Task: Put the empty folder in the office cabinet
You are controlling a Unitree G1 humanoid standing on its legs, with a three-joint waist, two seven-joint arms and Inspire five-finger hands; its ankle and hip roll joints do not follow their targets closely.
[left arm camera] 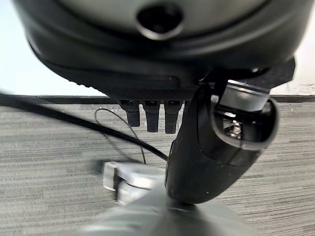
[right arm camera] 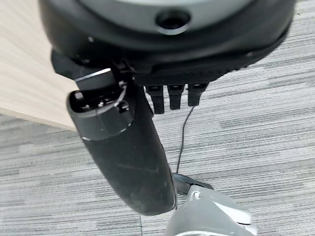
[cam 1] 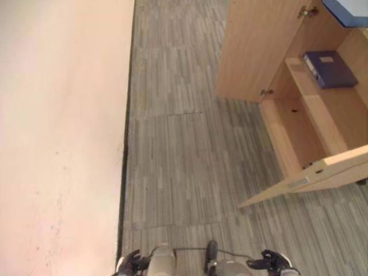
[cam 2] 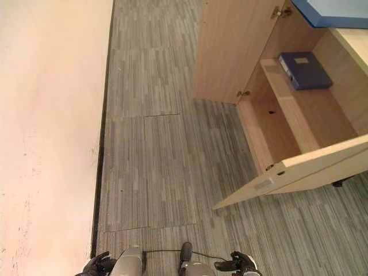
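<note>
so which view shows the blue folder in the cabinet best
The right eye view: the blue folder lies flat on a shelf of the open cabinet, whole and clear of the edge. The left eye view shows it too, nearer that view's right edge. The wrist views show each robot hand and carpet instead.

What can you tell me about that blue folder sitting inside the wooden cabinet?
The folder is a dark blue ring binder, closed and lying flat on the upper shelf of the open light-wood cabinet. A pale label sits on its upward face and another on its spine. Only the shelf touches it; neither robot hand is near it.
</note>
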